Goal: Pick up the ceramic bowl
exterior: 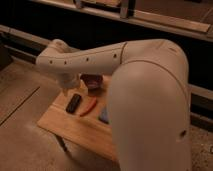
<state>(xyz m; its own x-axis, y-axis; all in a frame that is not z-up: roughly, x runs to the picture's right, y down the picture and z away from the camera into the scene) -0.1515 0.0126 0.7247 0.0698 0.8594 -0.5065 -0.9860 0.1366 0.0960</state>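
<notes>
On the wooden table (59,125), round dark maroon ceramic bowl (91,81), claw (73,103) near it, its state unclear.
</notes>
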